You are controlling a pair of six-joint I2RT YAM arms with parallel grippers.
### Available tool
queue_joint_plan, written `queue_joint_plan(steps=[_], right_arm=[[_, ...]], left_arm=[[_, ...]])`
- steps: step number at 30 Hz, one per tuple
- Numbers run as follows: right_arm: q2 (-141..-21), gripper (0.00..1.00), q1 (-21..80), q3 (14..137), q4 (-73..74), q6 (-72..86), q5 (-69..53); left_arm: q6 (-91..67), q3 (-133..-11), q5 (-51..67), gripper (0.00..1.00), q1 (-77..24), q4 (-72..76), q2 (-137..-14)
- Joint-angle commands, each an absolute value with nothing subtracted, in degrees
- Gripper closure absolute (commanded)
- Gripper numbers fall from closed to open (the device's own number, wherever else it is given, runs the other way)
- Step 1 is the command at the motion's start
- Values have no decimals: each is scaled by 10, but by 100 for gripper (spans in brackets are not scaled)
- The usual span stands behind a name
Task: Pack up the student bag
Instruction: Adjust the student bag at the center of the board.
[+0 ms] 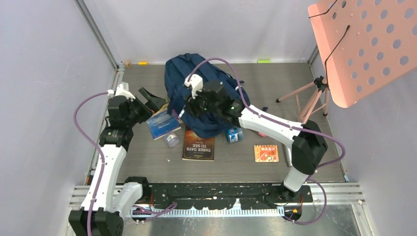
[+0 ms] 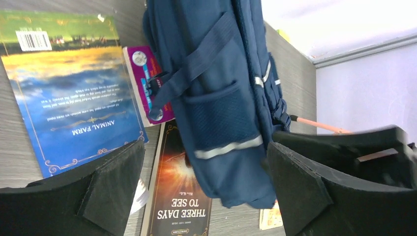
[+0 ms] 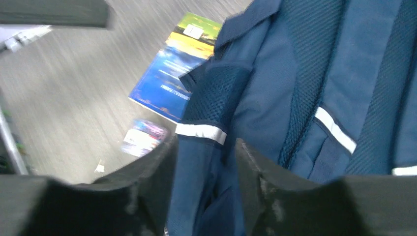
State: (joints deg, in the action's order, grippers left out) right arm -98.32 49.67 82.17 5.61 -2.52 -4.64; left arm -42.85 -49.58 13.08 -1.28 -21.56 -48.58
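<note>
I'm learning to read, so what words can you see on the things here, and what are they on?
"ANIMAL FARM": on the blue book, upside down in the left wrist view.
"THREE DAYS TO SEE": on the dark book.
Too small or blurred: the blue book's barcode digits and fine print, the purple packet, the orange notebook.
The student bag shows no words.

The left arm (image 1: pixel 105 167) and right arm (image 1: pixel 270 125) had white moulded link shells and black joint housings. A purple cable (image 1: pixel 78 110) trailed along each arm. A white block (image 1: pixel 194 83) capped each wrist. The left hand (image 2: pixel 204 147) and right hand (image 3: pixel 204 147) were matte black, with broad, wedge-shaped fingers (image 2: pixel 110 189); the right hand's were scuffed pale.
</note>
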Motion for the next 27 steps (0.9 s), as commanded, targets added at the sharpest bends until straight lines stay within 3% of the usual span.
queue_joint_plan(steps=[1,2,4,8,18,27], right_arm=[[-894,38,510,787,-39,32,-39],[-885,30,511,778,-25,38,-30],[-860,23,512,762,-8,56,-16],[-796,18,513,715,25,85,24],[-638,16,513,588,78,119,63],[-587,16,514,556,122,129,61]], left_arm=[[-478,-474,178,2,-3,-118,-517],[-480,-473,184,2,-3,-107,-526],[-480,-480,186,2,-3,-101,-549],[-487,-469,170,2,18,-55,-595],[-478,-526,220,2,40,84,-786],[-488,-602,262,2,41,141,-948]])
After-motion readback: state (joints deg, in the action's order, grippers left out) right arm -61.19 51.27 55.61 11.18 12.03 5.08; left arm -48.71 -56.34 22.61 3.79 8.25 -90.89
